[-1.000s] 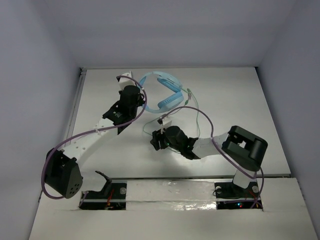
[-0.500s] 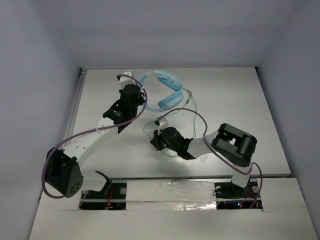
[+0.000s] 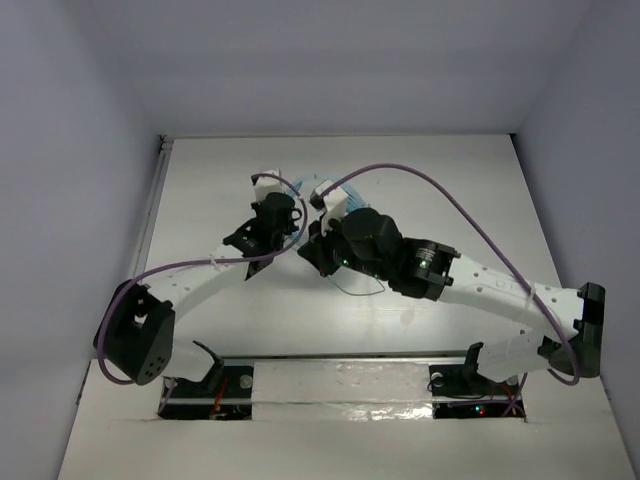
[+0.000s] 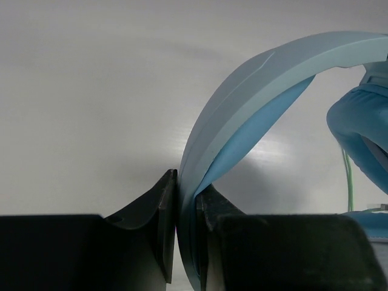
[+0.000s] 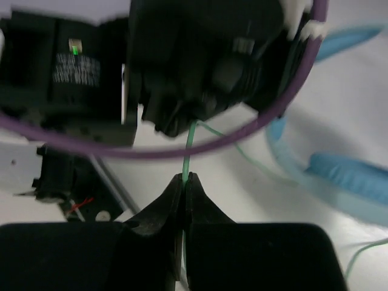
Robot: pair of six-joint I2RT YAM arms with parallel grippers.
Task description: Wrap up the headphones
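The light blue headphones (image 4: 260, 79) arch up from between my left gripper's (image 4: 186, 188) fingers, which are shut on the wide headband. One earcup (image 4: 364, 121) shows at the right edge of that view. From above, only a sliver of the headphones (image 3: 303, 184) shows beneath the two wrists, beside the left gripper (image 3: 285, 205). My right gripper (image 5: 186, 177) is shut on the thin pale-green cable (image 5: 190, 142), which runs taut up toward the left wrist. The blue headband (image 5: 351, 176) lies to its right. In the top view the right gripper (image 3: 312, 248) sits close to the left one.
A thick purple robot cable (image 5: 182, 151) crosses just above the right fingertips, and another (image 3: 440, 195) arcs over the right arm. The left arm's black wrist (image 5: 206, 60) fills the top of the right wrist view. A loop of thin cable (image 3: 357, 292) lies on the white table (image 3: 470, 180).
The right arm stretched out and rose up next to the left gripper, and the right gripper shut on the cable. The left gripper shifted slightly right and nearer with the headphones.
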